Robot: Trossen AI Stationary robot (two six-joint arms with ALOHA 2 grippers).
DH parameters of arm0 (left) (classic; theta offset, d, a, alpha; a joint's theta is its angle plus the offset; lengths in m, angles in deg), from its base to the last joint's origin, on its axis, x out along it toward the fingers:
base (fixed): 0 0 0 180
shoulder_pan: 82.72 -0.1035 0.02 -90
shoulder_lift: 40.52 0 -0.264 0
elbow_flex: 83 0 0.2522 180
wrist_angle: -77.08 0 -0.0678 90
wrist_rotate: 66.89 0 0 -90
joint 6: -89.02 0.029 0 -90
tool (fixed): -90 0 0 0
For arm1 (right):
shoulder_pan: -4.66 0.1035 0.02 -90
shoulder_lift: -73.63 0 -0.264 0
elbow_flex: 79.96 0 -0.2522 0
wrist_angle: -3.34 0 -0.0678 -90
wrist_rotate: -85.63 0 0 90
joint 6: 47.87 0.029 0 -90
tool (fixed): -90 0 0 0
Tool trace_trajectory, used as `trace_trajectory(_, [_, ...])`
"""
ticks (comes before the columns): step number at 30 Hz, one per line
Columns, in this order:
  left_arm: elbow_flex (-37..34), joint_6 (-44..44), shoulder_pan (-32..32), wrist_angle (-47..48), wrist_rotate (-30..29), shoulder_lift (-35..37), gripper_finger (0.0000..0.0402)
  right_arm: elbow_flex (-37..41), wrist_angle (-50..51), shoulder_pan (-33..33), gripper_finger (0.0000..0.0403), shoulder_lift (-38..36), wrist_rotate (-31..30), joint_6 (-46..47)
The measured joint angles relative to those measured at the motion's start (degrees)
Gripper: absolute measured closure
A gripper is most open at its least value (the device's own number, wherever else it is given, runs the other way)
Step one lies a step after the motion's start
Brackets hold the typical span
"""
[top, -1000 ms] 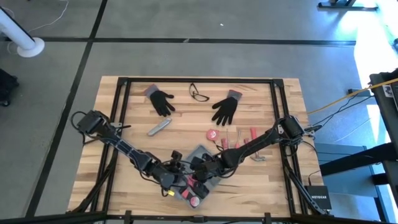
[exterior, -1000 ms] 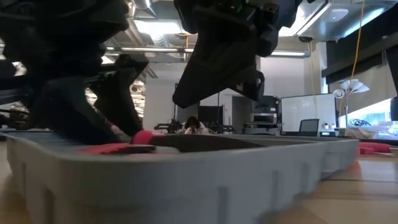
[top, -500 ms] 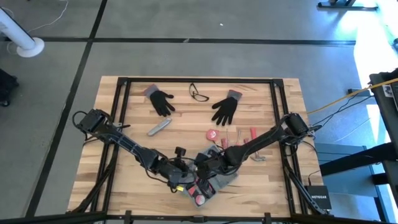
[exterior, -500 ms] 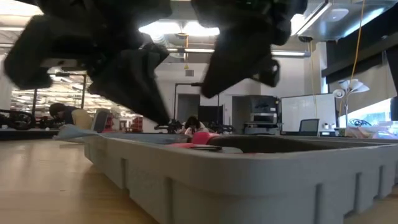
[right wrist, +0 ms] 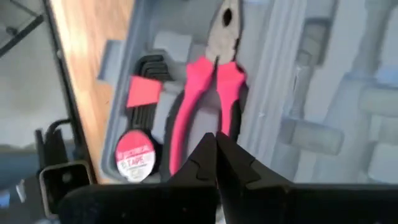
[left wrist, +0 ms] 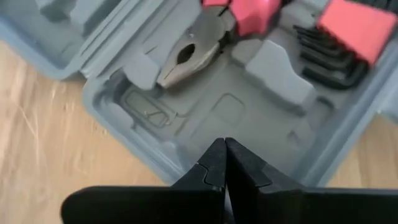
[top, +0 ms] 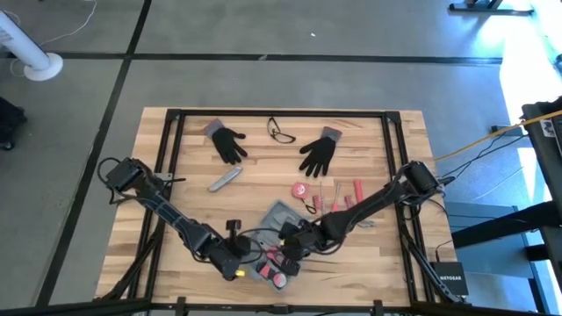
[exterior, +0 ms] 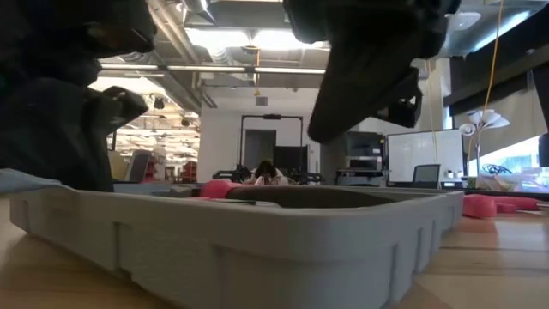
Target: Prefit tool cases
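Both arms are dark, near-black, built of slim straight links joined by bulkier rounded joint housings. Left arm [top: 167, 208]: thin dark cables loop beside the blocky housing at its outer end. Right arm [top: 369, 204]: same build, with thin cables trailing from its outer joint housing. Left gripper [left wrist: 225, 163]: two matte black fingers, flat-faced, tapering to a point, mounted on a wide black crossbar. Right gripper [right wrist: 216, 155]: identical black tapered fingers on a black bar. No markings legible on either.
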Motion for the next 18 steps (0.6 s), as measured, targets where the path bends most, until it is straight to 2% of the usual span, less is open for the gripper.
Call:
trace_trajectory(6, [-0.69, -6.16, 0.04, -1.66, 0.88, -0.23, 0.0401, 0.00, -7.32, 0.04, 0.0403, 4.79, 0.69, 4.99])
trace_trajectory(18, [-0.66, -10.04, 0.04, -10.76, 1.84, -4.76, 0.0401, -0.11, -8.96, 0.10, 0.0403, 8.24, -2.77, 14.40])
